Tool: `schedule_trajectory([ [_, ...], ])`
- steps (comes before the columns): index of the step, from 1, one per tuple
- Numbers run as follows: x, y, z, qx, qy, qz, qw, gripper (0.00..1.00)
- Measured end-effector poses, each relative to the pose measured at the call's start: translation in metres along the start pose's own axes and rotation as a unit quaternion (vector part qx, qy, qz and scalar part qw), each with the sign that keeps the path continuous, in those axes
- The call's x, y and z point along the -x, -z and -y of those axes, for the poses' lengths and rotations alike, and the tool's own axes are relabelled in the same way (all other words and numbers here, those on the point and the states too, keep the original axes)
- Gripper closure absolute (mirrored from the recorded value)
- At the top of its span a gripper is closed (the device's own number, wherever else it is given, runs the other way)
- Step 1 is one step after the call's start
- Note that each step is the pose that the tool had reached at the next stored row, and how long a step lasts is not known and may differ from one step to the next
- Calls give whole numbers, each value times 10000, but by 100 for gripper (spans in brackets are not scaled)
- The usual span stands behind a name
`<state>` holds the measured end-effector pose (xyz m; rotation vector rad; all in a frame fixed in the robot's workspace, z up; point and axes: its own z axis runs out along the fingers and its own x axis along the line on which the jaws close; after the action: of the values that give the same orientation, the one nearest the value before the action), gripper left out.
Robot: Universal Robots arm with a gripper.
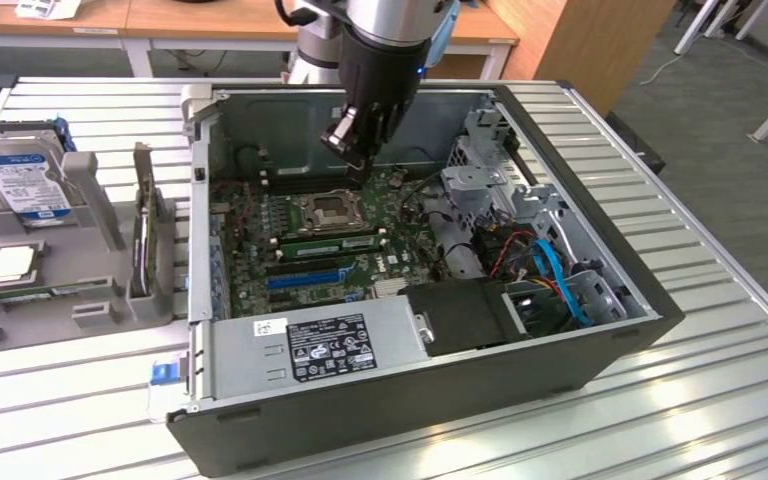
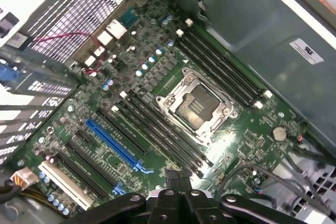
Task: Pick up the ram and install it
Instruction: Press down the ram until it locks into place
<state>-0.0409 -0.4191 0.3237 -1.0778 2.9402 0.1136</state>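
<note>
The end effector (image 2: 178, 195) is seen closest to the wrist camera, its fingers pressed together, hanging inside the open computer case (image 1: 598, 345) above the motherboard (image 1: 324, 240). A green ram (image 1: 328, 243) is seen seated in a slot just beside the CPU socket (image 2: 197, 106); nothing is visibly held. If the stick is not fully pressed in, a tilted seat could be the result. Loose cables (image 1: 544, 265) and the drive cage (image 1: 491, 175) crowd one side; a hard drive (image 1: 24, 180) stands in a grey holder on the tabletop (image 1: 704, 400), well apart.

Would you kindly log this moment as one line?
gripper: shut, inside computer case | above motherboard, near processor socket | ram stick: seated beside socket
</note>
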Motion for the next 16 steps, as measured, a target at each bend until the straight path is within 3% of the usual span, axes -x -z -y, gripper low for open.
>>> schedule_trajectory([
  [9,0,0,0,-16,-504,33,9987,90],
  [16,0,0,0,-30,-929,61,9957,90],
])
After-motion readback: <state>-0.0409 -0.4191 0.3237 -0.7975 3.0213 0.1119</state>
